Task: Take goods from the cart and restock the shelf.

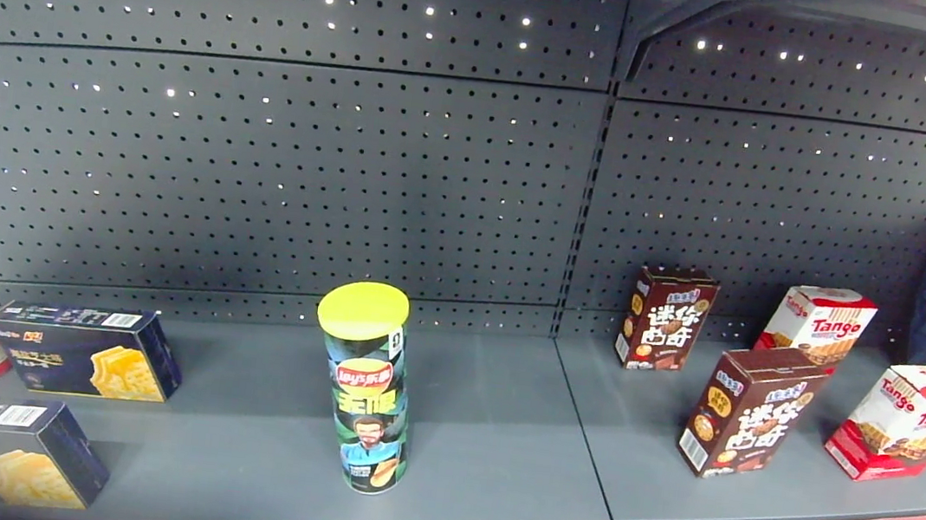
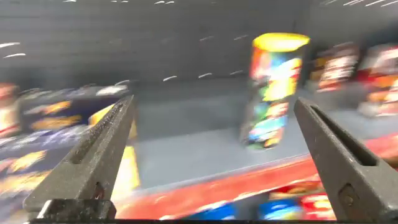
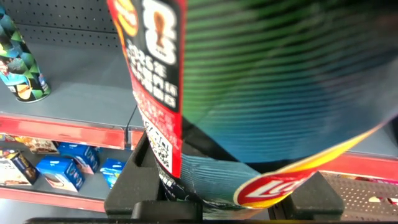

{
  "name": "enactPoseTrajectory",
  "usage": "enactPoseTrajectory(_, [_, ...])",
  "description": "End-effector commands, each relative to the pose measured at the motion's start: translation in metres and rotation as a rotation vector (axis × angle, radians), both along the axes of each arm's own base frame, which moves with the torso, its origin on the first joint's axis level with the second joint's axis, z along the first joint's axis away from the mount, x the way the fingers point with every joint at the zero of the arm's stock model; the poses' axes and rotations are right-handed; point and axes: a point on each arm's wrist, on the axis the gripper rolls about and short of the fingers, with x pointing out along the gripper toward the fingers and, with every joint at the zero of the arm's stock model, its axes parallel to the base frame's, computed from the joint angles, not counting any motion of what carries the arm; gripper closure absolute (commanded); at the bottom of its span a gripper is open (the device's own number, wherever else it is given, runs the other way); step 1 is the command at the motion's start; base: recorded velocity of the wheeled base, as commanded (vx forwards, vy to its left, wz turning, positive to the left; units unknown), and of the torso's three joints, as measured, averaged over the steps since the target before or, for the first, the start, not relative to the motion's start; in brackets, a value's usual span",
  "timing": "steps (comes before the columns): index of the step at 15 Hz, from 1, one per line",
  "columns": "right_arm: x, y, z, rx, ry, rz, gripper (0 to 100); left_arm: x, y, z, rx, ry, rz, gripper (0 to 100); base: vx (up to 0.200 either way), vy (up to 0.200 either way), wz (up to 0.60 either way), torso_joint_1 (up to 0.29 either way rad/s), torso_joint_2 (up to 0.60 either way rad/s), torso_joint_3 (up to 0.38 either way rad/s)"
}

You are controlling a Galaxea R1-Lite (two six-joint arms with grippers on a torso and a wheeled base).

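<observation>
A tall, glossy chip can [image 1: 362, 388] with a yellow plastic lid is stood upright mid-shelf on the grey metal shelf [image 1: 495, 438] (pegboard back, red lip). At its 3 o'clock two brown cartons [image 1: 666, 318] and two red-white wafer boxes [image 1: 818, 322] are seen, and at 9 o'clock two navy boxes [image 1: 86, 350]. A second can [image 3: 261, 81] is clamped in the right gripper [image 3: 230, 186]. The left gripper [image 2: 214, 106] is spread wide, with nothing held.

The shelf [image 1: 495, 438] is made of matt grey painted metal, with a perforated back panel [image 1: 264, 168]. The can [image 1: 372, 407] is finished in glossy print and capped by a smooth plastic lid [image 1: 363, 310].
</observation>
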Motion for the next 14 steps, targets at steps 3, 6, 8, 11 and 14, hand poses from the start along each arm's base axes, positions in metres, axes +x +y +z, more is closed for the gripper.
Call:
enactPoseTrajectory(3, [0.000,0.000,0.003,0.016,-0.004,-0.001,100,0.002,0.007,-0.044,0.057,0.238,0.302,0,0.000,0.000,0.00,0.000,0.00,0.000])
enactPoseTrajectory(6, [0.000,0.000,0.003,0.016,-0.002,0.005,100,0.001,0.009,-0.046,0.022,0.255,0.368,0,0.000,0.000,0.00,0.000,0.00,0.000])
enactPoseTrajectory(8, [0.000,0.000,0.003,0.016,-0.004,0.017,100,0.002,0.007,-0.046,0.040,0.257,0.275,0,0.000,0.000,0.00,0.000,0.00,0.000])
enactPoseTrajectory(11, [-0.003,0.001,0.014,0.018,-0.035,0.092,100,0.002,0.007,-0.046,0.030,0.257,0.272,0,0.000,0.000,0.00,0.000,0.00,0.000])
enactPoseTrajectory(14, [0.004,0.002,0.037,0.020,-0.052,0.169,100,0.002,0.007,-0.046,0.026,0.256,0.279,0,0.000,0.000,0.00,0.000,0.00,0.000])
